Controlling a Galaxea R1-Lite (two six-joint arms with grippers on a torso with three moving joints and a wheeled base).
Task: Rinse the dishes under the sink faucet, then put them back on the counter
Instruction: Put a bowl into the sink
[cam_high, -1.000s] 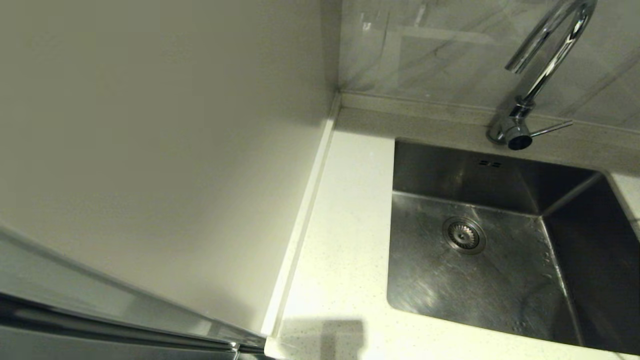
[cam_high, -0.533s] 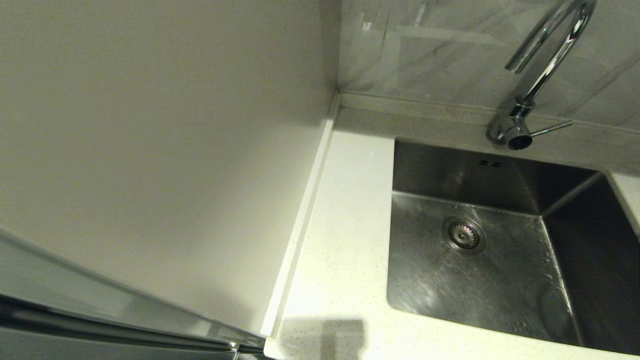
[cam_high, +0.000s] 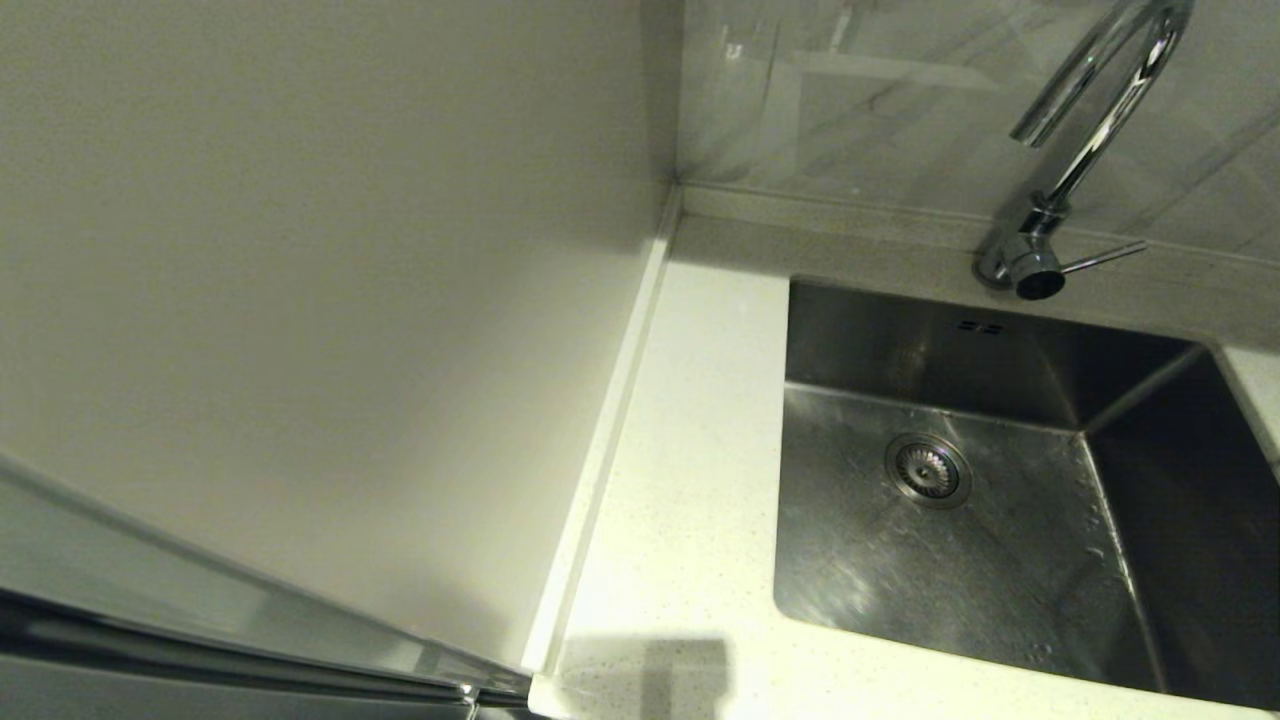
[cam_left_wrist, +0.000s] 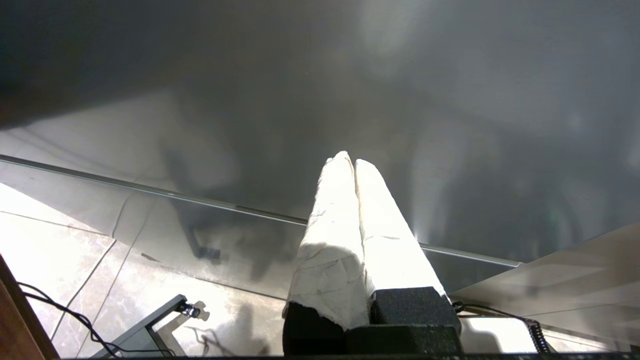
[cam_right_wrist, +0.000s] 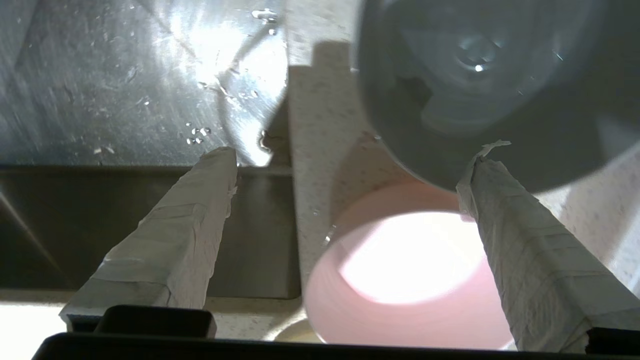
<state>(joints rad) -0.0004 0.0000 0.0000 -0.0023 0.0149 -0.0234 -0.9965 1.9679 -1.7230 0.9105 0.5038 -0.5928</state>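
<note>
Head view: sink (cam_high: 1000, 540) bare, drain (cam_high: 927, 470) mid-floor, faucet (cam_high: 1090, 130) at back rim, speckled counter (cam_high: 690, 480) alongside; no arm or bowl visible.

Right wrist view only: right gripper (cam_right_wrist: 350, 155) wide open, holding nothing, above sink edge; pink bowl (cam_right_wrist: 400, 270) and grey bowl (cam_right_wrist: 490, 85) on counter between fingers.

Left wrist view: left gripper (cam_left_wrist: 348, 162) fingers pressed together, empty, in front of a shiny grey panel, well above tiled floor (cam_left_wrist: 65, 250), cables (cam_left_wrist: 60, 315) nearby.
</note>
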